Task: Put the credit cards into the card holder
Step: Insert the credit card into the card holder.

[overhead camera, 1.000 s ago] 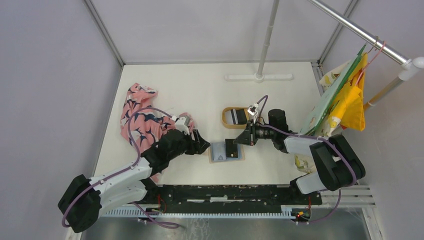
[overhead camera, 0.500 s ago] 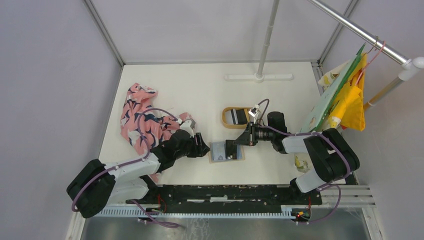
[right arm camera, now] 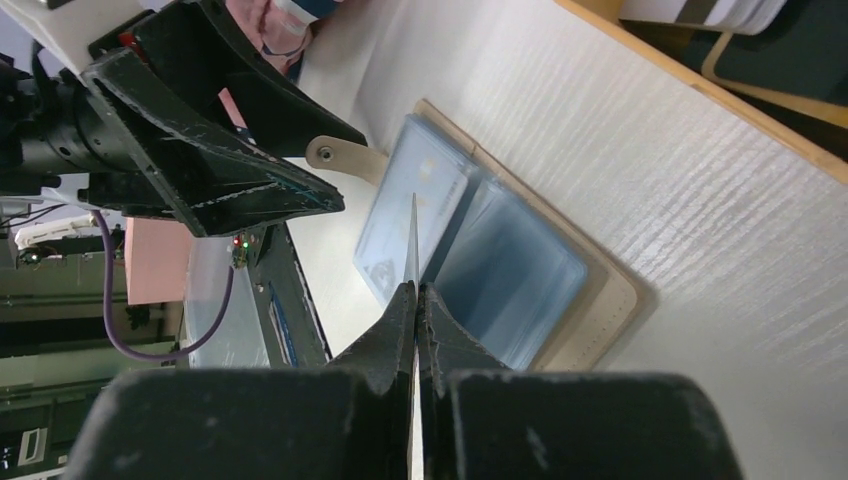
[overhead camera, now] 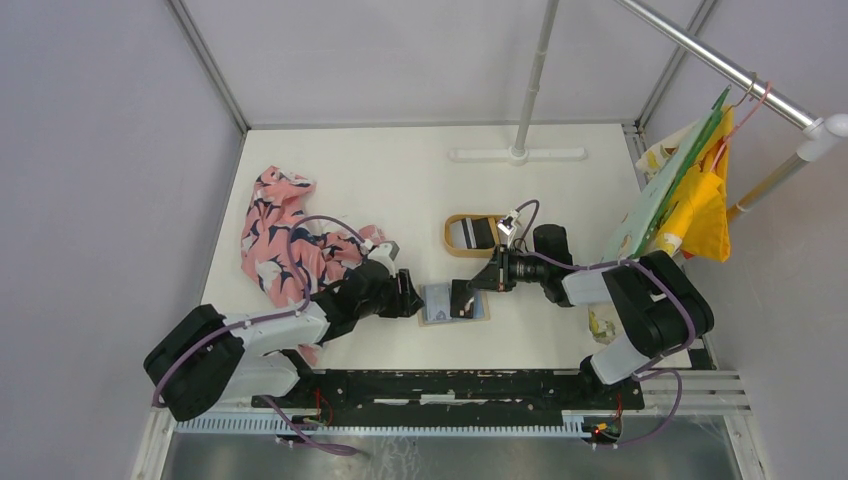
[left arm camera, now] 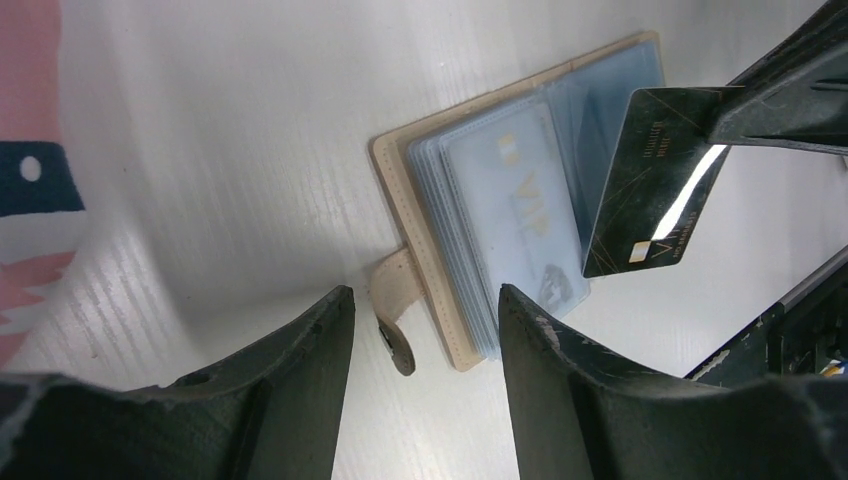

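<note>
Seen from above, the card holder [overhead camera: 440, 305] lies open on the worktop [overhead camera: 400, 180] between the two arms. Both pincers cover parts of it, and its details are too small to read there. The left pincer [overhead camera: 412, 298] is at its left edge and the right pincer [overhead camera: 466, 292] is over its right half. A pink cloth [overhead camera: 285, 235] is partly hidden under the left arm.

The left wrist view shows more: the clear pockets, a pale card in the top pocket, and the small tan tab [left arm camera: 395, 290] lying between the two fingers. These fingers stand apart and hold nothing; whether they touch the tab cannot be told. The black card [left arm camera: 650, 190] shows its face here, tilted over the pockets. The right pincer is clamped on its upper corner and is cut off by the picture edge.

In the right wrist view the same card is only a thin line, edge-on, between fingers pressed together on it. Whether its far edge touches a pocket is not clear. Behind the holder this view shows the wooden tray [right arm camera: 690, 85], cut off at the corner, with more cards [right arm camera: 720, 10] partly outside the picture.
</note>
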